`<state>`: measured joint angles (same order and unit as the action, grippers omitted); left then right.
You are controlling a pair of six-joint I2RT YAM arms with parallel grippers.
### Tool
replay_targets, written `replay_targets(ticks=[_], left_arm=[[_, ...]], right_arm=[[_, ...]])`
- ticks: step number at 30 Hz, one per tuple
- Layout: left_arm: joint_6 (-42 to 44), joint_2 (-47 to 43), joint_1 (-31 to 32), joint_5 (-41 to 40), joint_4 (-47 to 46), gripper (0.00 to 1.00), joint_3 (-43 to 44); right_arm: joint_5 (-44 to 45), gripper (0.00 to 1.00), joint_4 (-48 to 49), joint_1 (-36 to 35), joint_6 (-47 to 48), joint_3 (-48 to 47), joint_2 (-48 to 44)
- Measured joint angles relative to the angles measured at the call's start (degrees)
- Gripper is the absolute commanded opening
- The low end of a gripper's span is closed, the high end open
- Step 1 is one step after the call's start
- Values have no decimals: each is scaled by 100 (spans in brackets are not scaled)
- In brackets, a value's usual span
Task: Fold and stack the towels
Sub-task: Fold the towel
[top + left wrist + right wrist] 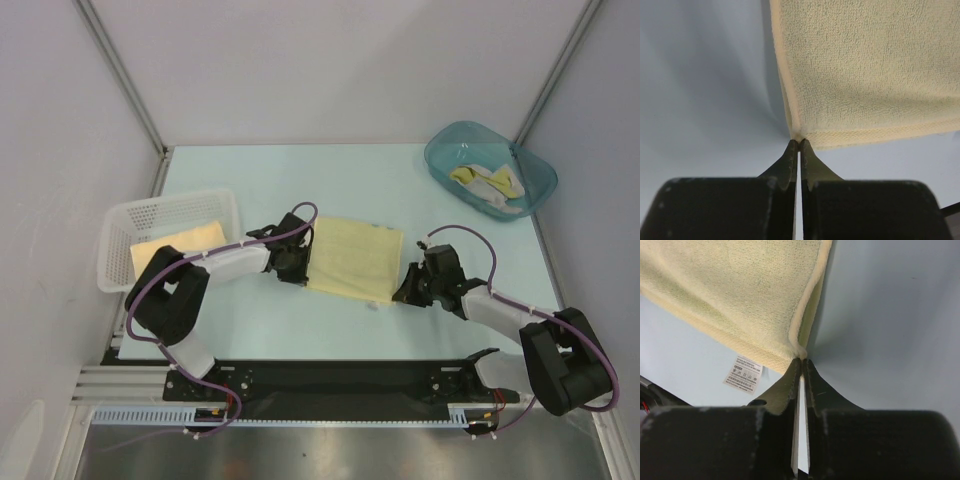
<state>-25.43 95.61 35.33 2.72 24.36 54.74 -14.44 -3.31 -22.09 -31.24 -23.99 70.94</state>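
A pale yellow towel (354,258) lies spread flat in the middle of the table. My left gripper (300,262) is shut on its near-left corner (799,136). My right gripper (408,288) is shut on its near-right corner (801,352), and a white care label (742,373) hangs from the near edge. A folded yellow towel (175,243) lies in the white mesh basket (125,214) at the left. Several crumpled towels, yellow and grey-white (487,186), lie in the teal tub (535,180) at the back right.
The basket stands close to my left arm. The tub stands at the table's far right corner. A black rail (330,375) runs along the near edge between the arm bases.
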Motion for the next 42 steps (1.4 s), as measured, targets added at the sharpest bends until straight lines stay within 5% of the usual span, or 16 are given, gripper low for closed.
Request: replay_targets(ticks=[3, 7, 10, 17, 25, 42], left_arm=[[-2, 0, 0, -2, 0, 4, 0], [4, 0, 0, -59, 85, 46, 2], [2, -2, -13, -138, 393, 56, 72], [492, 114, -127, -240, 1038, 57, 1596], [2028, 1165, -807, 680, 612, 54, 3851], [3265, 3386, -1412, 1856, 997, 55, 5453]], right_arm=[[-20, 19, -2, -26, -42, 0, -9], [-46, 31, -186, -46, -90, -13, -155], [-42, 37, -669, -20, -101, -221, -280], [-219, 40, -1300, 525, 461, -1486, -98], [-769, 41, -1467, 1156, 1792, -3738, 1867], [-1484, 41, -2518, 1552, 3578, -5818, 4494]])
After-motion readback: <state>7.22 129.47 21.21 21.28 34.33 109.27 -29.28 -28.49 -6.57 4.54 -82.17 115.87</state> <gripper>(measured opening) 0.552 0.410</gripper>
